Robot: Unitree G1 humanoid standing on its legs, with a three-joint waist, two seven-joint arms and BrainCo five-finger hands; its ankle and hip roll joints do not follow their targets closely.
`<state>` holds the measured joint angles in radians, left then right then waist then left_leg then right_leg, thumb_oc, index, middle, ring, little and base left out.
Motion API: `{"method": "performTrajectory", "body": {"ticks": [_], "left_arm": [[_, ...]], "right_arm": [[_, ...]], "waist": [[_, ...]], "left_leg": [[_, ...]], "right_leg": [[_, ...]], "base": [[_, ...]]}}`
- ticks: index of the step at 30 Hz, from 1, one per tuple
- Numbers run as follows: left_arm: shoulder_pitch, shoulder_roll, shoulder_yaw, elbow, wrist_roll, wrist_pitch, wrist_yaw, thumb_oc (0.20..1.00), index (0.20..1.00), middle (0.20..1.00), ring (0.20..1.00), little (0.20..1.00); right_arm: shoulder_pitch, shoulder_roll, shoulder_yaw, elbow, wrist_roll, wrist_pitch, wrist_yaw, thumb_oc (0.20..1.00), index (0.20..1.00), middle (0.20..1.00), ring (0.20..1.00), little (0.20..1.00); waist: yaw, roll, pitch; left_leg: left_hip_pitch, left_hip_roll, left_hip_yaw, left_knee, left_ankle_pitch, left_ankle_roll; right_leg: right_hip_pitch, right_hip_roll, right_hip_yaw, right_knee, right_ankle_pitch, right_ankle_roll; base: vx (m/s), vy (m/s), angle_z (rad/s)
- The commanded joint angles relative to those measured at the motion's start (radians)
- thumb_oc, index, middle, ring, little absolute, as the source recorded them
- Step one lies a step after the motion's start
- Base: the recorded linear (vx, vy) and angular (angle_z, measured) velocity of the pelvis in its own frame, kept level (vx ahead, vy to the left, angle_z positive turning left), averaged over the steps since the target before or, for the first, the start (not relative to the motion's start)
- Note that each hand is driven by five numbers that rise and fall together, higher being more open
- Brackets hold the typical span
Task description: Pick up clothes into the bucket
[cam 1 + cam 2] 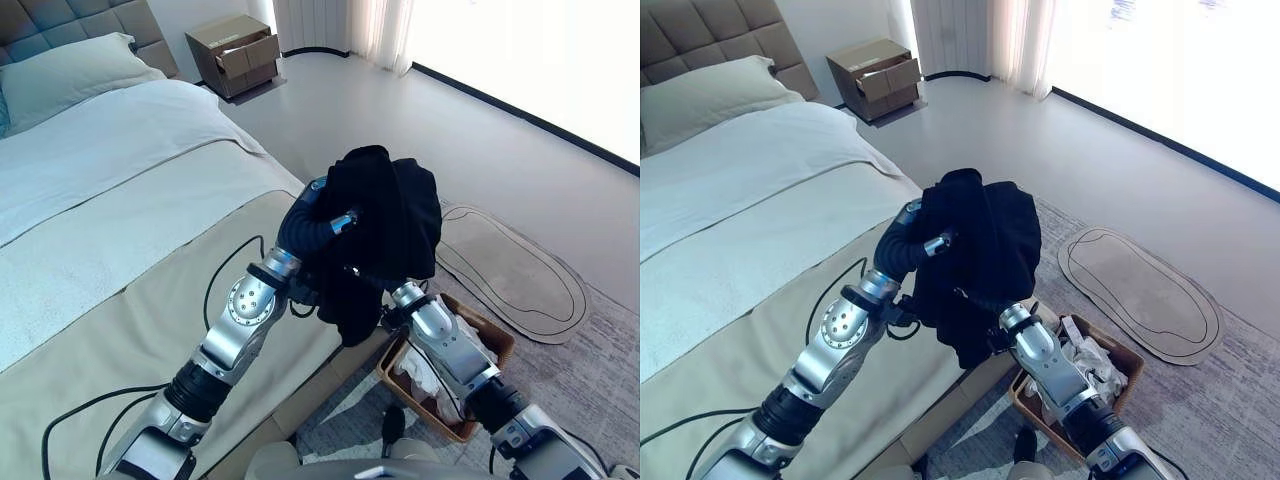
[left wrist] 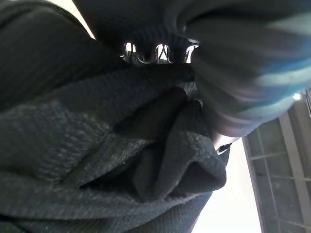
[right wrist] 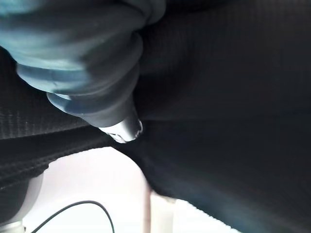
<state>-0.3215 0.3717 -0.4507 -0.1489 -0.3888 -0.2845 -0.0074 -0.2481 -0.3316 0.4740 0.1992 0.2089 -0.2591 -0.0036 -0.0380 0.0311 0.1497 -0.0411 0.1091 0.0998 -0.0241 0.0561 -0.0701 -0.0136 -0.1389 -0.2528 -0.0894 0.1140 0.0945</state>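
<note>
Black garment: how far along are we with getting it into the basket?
Done: light clothes already lie in the wicker basket on the rug beside the bed. In hand: the black garment is bunched up in the air between the left hand and the right hand, whose fingers are buried in the cloth. Left: carry it over the basket and let it drop in.

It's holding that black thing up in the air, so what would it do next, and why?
Probably swing the black garment to its right and lower it over the wicker basket on the floor beside the bed. The garment hangs bunched over both arms above the bed's edge, and the basket, already holding pale clothes, sits below and to the right.
</note>
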Motion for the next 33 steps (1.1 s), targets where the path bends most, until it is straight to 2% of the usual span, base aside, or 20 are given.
{"method": "performTrajectory", "body": {"ticks": [1,8,9,10,18,21,22,25,26,30,33], "left_arm": [[-0.030,0.001,0.038,-0.081,-0.056,-0.061,-0.001,0.200,0.200,0.200,0.200,0.200],[0.017,-0.001,0.075,-0.022,-0.053,-0.063,-0.010,0.200,0.200,0.200,0.200,0.200],[0.019,-0.007,0.073,0.011,-0.055,-0.059,-0.007,0.715,0.715,0.715,0.715,0.715],[0.018,-0.013,0.072,0.033,-0.051,-0.056,-0.005,1.000,1.000,1.000,1.000,1.000],[0.092,-0.014,0.114,0.132,-0.044,-0.030,-0.012,1.000,1.000,1.000,1.000,1.000],[0.175,-0.002,0.136,0.233,-0.020,-0.013,-0.053,1.000,1.000,1.000,1.000,1.000],[0.253,-0.005,0.170,0.318,0.001,-0.008,-0.066,1.000,1.000,1.000,1.000,1.000],[0.316,-0.011,0.199,0.405,0.034,-0.008,-0.068,1.000,1.000,1.000,1.000,1.000],[0.368,-0.003,0.236,0.471,0.102,-0.017,-0.062,1.000,1.000,1.000,1.000,1.000],[0.452,0.012,0.296,0.542,0.194,-0.034,-0.031,1.000,1.000,1.000,1.000,1.000],[0.519,0.016,0.344,0.540,0.156,-0.050,-0.047,1.000,1.000,1.000,1.000,1.000]], "right_arm": [[0.003,0.023,-0.058,-0.051,0.049,-0.045,-0.011,0.200,0.200,0.200,0.200,0.200],[0.110,0.012,-0.179,-0.026,0.125,-0.061,-0.013,0.200,0.200,0.200,0.200,0.200],[0.125,0.011,-0.199,-0.022,0.141,-0.063,-0.012,0.200,0.200,0.200,0.200,0.200],[0.139,0.012,-0.214,-0.024,0.153,-0.064,-0.010,0.200,0.200,0.200,0.200,0.200],[0.260,0.016,-0.364,-0.082,0.218,-0.080,-0.028,0.200,0.200,0.200,0.200,0.200],[0.295,0.029,-0.420,-0.051,0.257,-0.082,-0.024,0.200,0.200,0.200,0.200,0.200],[0.326,0.038,-0.465,-0.038,0.296,-0.086,-0.013,0.200,0.200,0.200,0.200,0.200],[0.347,0.040,-0.500,-0.025,0.306,-0.096,-0.022,0.200,0.200,0.200,0.200,0.200],[0.359,0.037,-0.543,-0.011,0.307,-0.105,-0.030,0.200,0.200,0.200,0.200,0.200],[0.377,0.029,-0.618,-0.012,0.338,-0.130,-0.037,0.200,0.200,0.200,0.200,0.200],[0.394,0.013,-0.666,-0.027,0.331,-0.150,-0.052,0.200,0.200,0.200,0.200,0.200]], "waist": [[0.018,-0.048,-0.037],[0.004,-0.050,-0.054],[-0.002,-0.050,-0.058],[-0.005,-0.050,-0.061],[-0.043,-0.045,-0.078],[-0.054,-0.040,-0.077],[-0.059,-0.036,-0.074],[-0.061,-0.033,-0.072],[-0.063,-0.030,-0.067],[-0.062,-0.026,-0.061],[-0.058,-0.021,-0.047]], "left_leg": [[-0.010,0.027,-0.025,0.026,-0.016,-0.002],[0.014,0.030,-0.014,0.019,-0.018,-0.003],[0.017,0.031,-0.011,0.018,-0.017,-0.004],[0.020,0.031,-0.009,0.015,-0.016,-0.004],[0.036,0.037,0.003,-0.001,-0.004,-0.009],[0.048,0.041,0.012,-0.002,-0.004,-0.008],[0.052,0.045,0.022,-0.003,-0.003,-0.009],[0.052,0.049,0.028,-0.002,-0.003,-0.011],[0.050,0.053,0.031,-0.001,0.000,-0.015],[0.038,0.061,0.031,0.009,0.000,-0.021],[0.025,0.071,0.023,0.020,0.006,-0.028]], "right_leg": [[0.063,-0.066,0.007,0.068,-0.088,0.075],[0.080,-0.068,0.010,0.067,-0.088,0.078],[0.080,-0.067,0.010,0.069,-0.089,0.078],[0.081,-0.066,0.010,0.071,-0.090,0.078],[0.076,-0.058,0.027,0.087,-0.096,0.074],[0.076,-0.054,0.039,0.085,-0.094,0.073],[0.077,-0.050,0.046,0.079,-0.092,0.071],[0.073,-0.047,0.051,0.077,-0.092,0.069],[0.070,-0.042,0.055,0.078,-0.094,0.066],[0.060,-0.036,0.057,0.083,-0.100,0.061],[0.052,-0.030,0.057,0.097,-0.108,0.055]], "base": [[0.00,0.000,0.00],[0.00,0.001,-0.01],[-0.02,0.000,-0.04],[0.00,0.000,0.00],[-0.02,-0.009,-0.02],[-0.03,-0.022,-0.18],[-0.01,-0.023,-0.16],[-0.02,-0.027,-0.13],[-0.01,-0.036,-0.06],[-0.01,-0.041,-0.06],[-0.02,-0.063,-0.01]]}}
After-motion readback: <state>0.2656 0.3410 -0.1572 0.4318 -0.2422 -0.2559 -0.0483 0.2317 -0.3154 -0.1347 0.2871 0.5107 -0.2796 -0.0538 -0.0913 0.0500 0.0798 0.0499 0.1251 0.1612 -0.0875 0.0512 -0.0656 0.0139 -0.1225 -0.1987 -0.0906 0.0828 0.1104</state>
